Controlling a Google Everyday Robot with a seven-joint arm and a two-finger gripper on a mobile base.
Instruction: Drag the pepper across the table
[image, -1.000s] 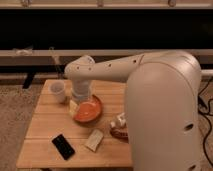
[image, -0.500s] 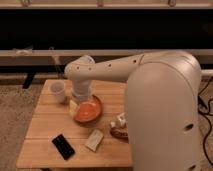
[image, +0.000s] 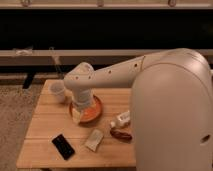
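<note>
The robot's 1 gripper (image: 76, 114) hangs at the end of a white arm, over the left side of an orange bowl (image: 96, 111) near the middle of the table (image: 44, 120). The gripper is spread, but its tip blends into the bowl's rim, so it cannot be told whether it touches the bowl. It appears to hold nothing.

The arm reaches in from the robot's large white body, which fills the right of the view.

The pepper (image: 121, 134), slim and dark red-brown, lies flat on the planks towards the front right of the table. It is apart from the gripper, to the right of the bowl and nearer the front edge. A small white bottle (image: 121, 119) lies just behind the pepper, perhaps touching it.

A beige packet (image: 94, 140) sits just left of the pepper, a flat black object (image: 63, 146) further left, and a white cup (image: 58, 91) at the back left.

Judging by this layout, the drag has not begun. The gripper would need to cross over the bowl to reach the pepper. The bottle and packet crowd 2 sides of it.
</note>
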